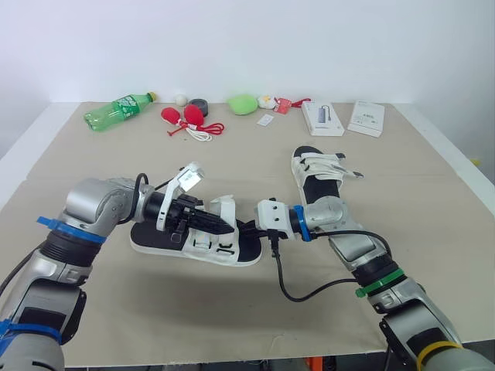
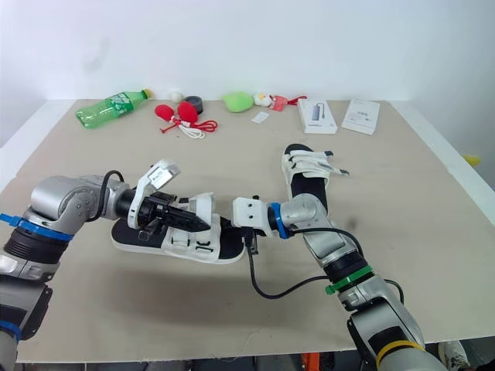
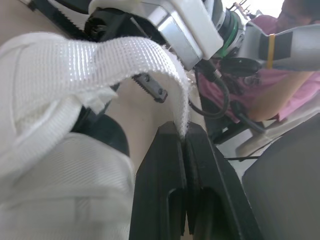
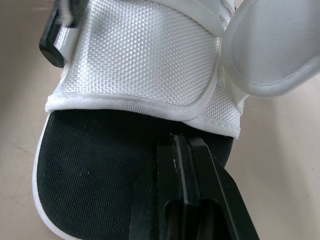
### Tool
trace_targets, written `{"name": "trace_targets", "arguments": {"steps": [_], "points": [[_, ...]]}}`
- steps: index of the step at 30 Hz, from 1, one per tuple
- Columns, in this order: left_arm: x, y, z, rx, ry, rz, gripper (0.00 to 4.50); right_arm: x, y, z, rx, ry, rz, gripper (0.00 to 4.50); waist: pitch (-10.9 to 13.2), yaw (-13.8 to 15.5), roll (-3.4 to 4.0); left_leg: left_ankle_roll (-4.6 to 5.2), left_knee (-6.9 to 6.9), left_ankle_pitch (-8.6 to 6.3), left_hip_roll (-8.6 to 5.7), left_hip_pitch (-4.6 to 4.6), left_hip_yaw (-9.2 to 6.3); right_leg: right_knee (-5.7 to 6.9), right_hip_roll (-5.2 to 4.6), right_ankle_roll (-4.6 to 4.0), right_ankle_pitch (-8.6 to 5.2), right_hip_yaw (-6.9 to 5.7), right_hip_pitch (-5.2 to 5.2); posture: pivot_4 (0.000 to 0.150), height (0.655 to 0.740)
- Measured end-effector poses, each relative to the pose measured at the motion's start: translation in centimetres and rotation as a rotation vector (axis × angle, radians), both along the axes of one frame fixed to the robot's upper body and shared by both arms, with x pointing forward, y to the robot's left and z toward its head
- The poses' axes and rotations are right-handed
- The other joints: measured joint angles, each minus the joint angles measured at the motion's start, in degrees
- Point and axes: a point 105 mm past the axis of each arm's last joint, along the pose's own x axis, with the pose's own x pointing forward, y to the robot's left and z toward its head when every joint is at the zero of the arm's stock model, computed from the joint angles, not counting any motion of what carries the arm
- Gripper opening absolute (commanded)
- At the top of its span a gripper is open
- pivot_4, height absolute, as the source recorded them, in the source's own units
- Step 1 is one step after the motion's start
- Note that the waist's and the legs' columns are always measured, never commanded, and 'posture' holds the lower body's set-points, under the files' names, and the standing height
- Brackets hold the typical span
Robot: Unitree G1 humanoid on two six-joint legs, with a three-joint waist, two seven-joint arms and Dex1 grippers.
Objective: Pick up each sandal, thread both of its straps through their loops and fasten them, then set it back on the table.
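Observation:
A white-strapped sandal with a black footbed point(image 1: 155, 236) lies on the table's near left-centre. My left gripper point(image 1: 227, 226) reaches over it from the left and is shut on the end of one white strap point(image 3: 125, 60), which arches up from the sandal in the left wrist view. My right gripper point(image 1: 249, 229) comes in from the right at the sandal's toe end. Its fingers point(image 4: 182, 150) are shut together and rest over the black footbed point(image 4: 90, 165), just below the white mesh upper point(image 4: 145, 55). The second sandal point(image 1: 317, 174) lies flat further back on the right, its straps loose.
Along the far edge lie a green bottle point(image 1: 116, 110), red objects with cord point(image 1: 189, 117), a black roll point(image 1: 199, 105), a green lump point(image 1: 243, 103) and two white boxes point(image 1: 322, 118) point(image 1: 366, 118). A black cable point(image 1: 286, 287) loops from my right wrist. A person in pink point(image 3: 280, 75) sits on the near side of the table.

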Motion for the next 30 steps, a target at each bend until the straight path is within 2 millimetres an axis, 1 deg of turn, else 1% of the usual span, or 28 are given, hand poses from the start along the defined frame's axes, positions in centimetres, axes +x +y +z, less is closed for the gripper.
{"name": "trace_targets", "arguments": {"steps": [4, 8, 11, 18, 22, 26, 30], "points": [[0.0, 0.0, 0.1, 0.008, 0.0, -0.001, 0.08, 0.0, 0.0, 0.0, 0.0, 0.0, 0.001, 0.0, 0.0, -0.04, 0.0, 0.01, -0.01, 0.0, 0.0, 0.0, -0.02, 0.0, 0.02, 0.0, 0.0, 0.0, 0.0, 0.15, 0.74], [-0.1, 0.2, -0.3, 0.024, 0.013, 0.003, 0.08, 0.0, 0.0, 0.0, 0.001, 0.001, -0.001, 0.0, 0.0, -0.05, 0.0, 0.01, 0.0, 0.01, 0.0, 0.0, -0.02, 0.0, 0.02, 0.0, 0.0, 0.0, 0.01, 0.15, 0.74], [-0.2, 0.6, -1.1, 0.05, 0.021, 0.011, 0.08, 0.0, 0.0, -0.1, 0.001, 0.0, 0.0, 0.0, 0.0, -0.07, 0.0, 0.01, 0.0, 0.01, 0.0, 0.0, -0.03, 0.0, 0.02, 0.0, 0.0, 0.0, 0.01, 0.15, 0.74], [0.0, 0.6, -1.2, 0.062, 0.013, 0.018, 0.08, -0.1, 0.0, -0.1, 0.003, 0.0, -0.001, 0.0, -0.01, -0.1, 0.0, 0.01, -0.01, 0.0, 0.0, 0.01, -0.04, 0.0, 0.02, 0.0, 0.0, 0.0, 0.02, 0.15, 0.74], [0.4, 0.6, -1.6, 0.071, -0.025, 0.027, 0.08, -0.1, 0.0, -0.1, 0.004, 0.0, -0.003, 0.0, -0.02, -0.1, 0.01, 0.01, 0.0, 0.0, 0.0, 0.01, -0.04, 0.0, 0.02, 0.0, 0.0, 0.0, 0.03, 0.15, 0.74], [1.5, 0.9, -2.5, 0.098, -0.063, 0.066, 0.08, -0.1, 0.1, -0.1, 0.005, -0.002, -0.002, 0.0, -0.02, -0.12, 0.02, 0.01, -0.01, 0.0, 0.0, 0.01, -0.04, 0.0, 0.02, 0.0, 0.0, 0.0, 0.03, 0.15, 0.74], [1.9, 0.9, -2.8, 0.112, -0.091, 0.067, 0.08, -0.1, 0.1, -0.1, 0.005, -0.002, -0.002, 0.0, -0.02, -0.14, 0.02, 0.01, -0.02, 0.0, 0.0, 0.01, -0.04, 0.0, 0.03, 0.0, 0.0, 0.0, 0.03, 0.15, 0.74]]}}
